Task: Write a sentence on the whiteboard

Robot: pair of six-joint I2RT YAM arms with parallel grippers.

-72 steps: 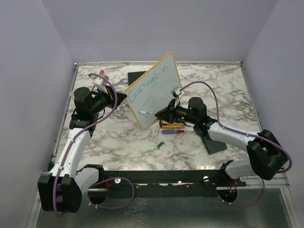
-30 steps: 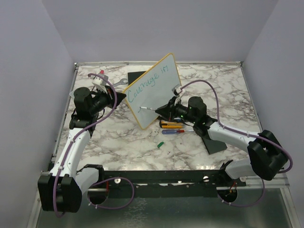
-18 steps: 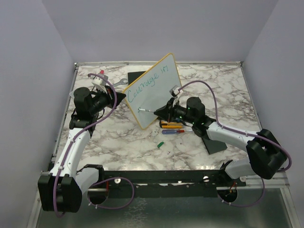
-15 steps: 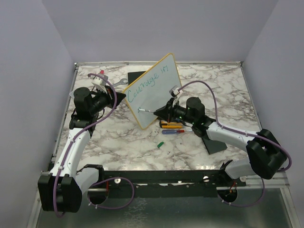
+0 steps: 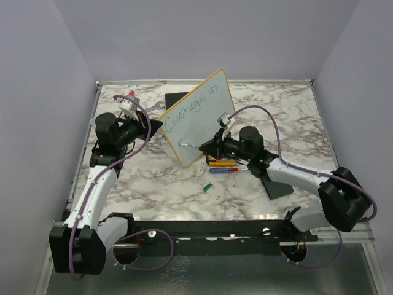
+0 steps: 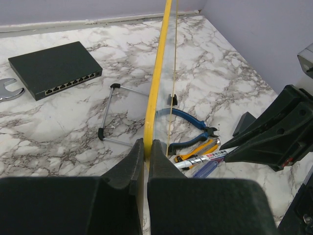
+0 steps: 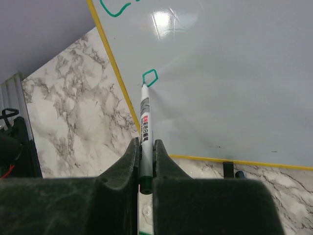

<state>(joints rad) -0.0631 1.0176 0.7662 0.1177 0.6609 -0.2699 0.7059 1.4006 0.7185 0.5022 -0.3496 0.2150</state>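
the whiteboard [image 5: 206, 123] stands on edge on the table [image 5: 288, 114], long axis rising toward the far right. the left gripper [image 6: 145, 147] pinches its yellow rim. the right gripper [image 7: 145, 147] clamps a marker [image 7: 145, 115], tip touching below the sentence [image 5: 189, 109].

I'm looking at a white rectangular whiteboard [image 5: 209, 123] that is wearing a thin yellow rim, with the teal-green cursive sentence [image 5: 187, 112] running across it. A white-barrelled marker [image 7: 145, 115] is carrying black and red print and showing a green tip, with a small teal-green loop sitting there on the board. The marble-patterned tabletop [image 5: 159, 184] is showing white with grey veining. The left gripper [image 6: 145, 144] and right gripper [image 7: 145, 143] are both reading matt black, and the arm links [image 5: 91, 192] white. I'm also seeing a flat black box [image 6: 55, 68], blue-handled pliers [image 6: 186, 116], a yellow-and-black-handled tool [image 6: 200, 148], a small green cap [image 5: 207, 187] and plain lavender walls [image 5: 202, 37].
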